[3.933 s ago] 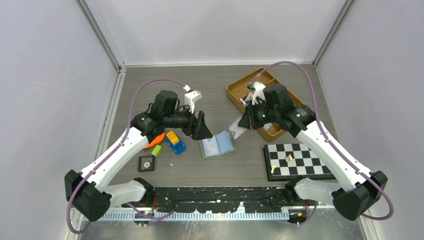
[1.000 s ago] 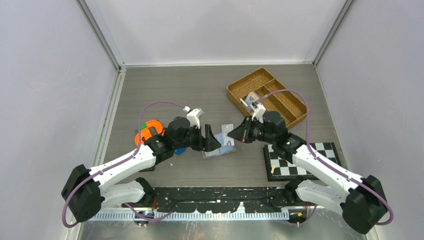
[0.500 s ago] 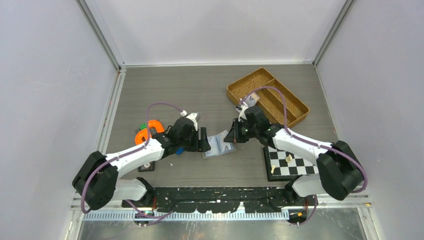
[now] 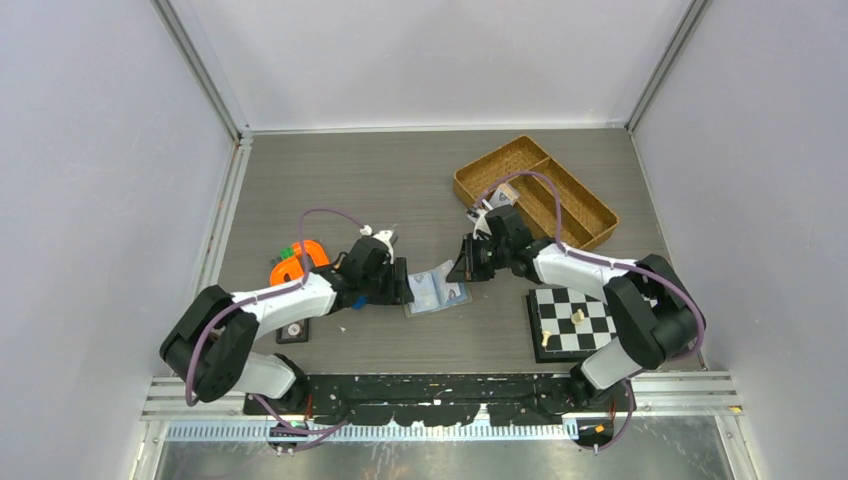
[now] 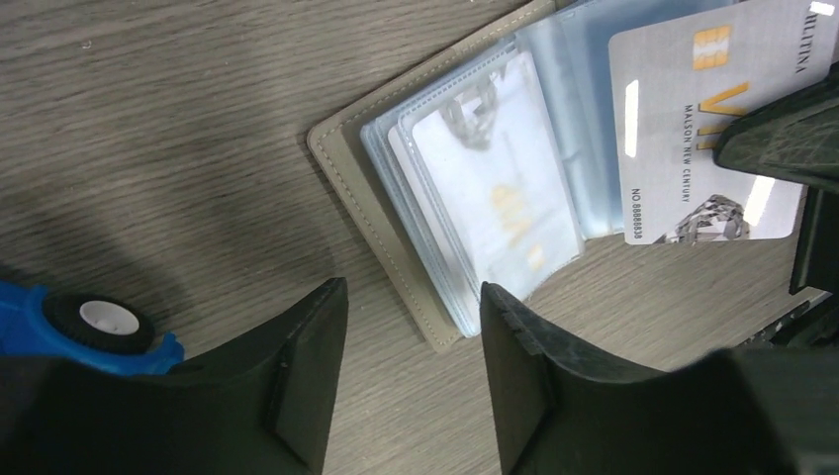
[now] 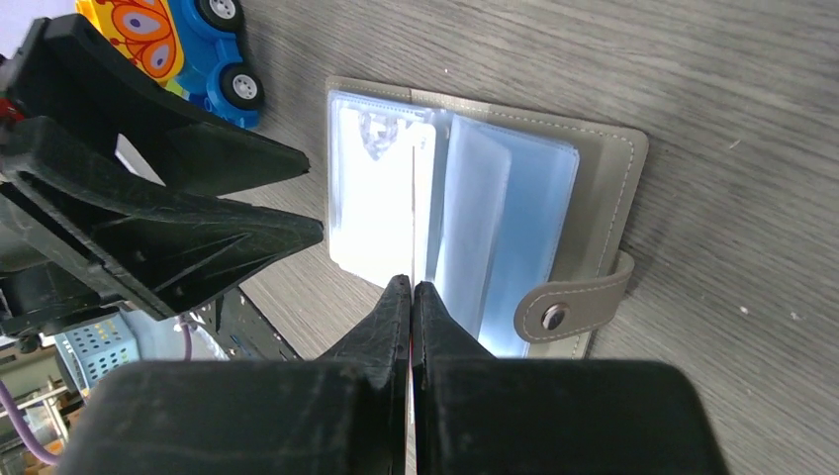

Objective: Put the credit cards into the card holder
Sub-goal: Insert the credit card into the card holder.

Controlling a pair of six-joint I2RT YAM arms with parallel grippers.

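The card holder (image 4: 437, 293) lies open on the table, grey cover (image 5: 368, 203) down and clear blue sleeves (image 6: 505, 218) fanned up. One sleeve holds a pale card (image 5: 495, 198). My right gripper (image 6: 411, 285) is shut on a credit card (image 5: 693, 119), which the right wrist view shows edge-on (image 6: 412, 213) standing over the holder's sleeves. My left gripper (image 5: 414, 297) is open just above the table at the holder's left corner. Nothing is between its fingers (image 6: 198, 233). In the top view the two grippers (image 4: 405, 288) (image 4: 462, 272) face each other across the holder.
A wicker basket (image 4: 535, 195) with a pale card in it (image 4: 503, 193) stands at the back right. A chessboard (image 4: 590, 320) with pieces lies to the right. A blue toy car (image 5: 89, 327), an orange piece (image 4: 300, 262) and a black tile (image 4: 293, 330) sit left of the holder.
Both grippers have come down low onto the holder. The right one brought its card over the sleeves. The left gripper's jaws have narrowed somewhat but remain apart.
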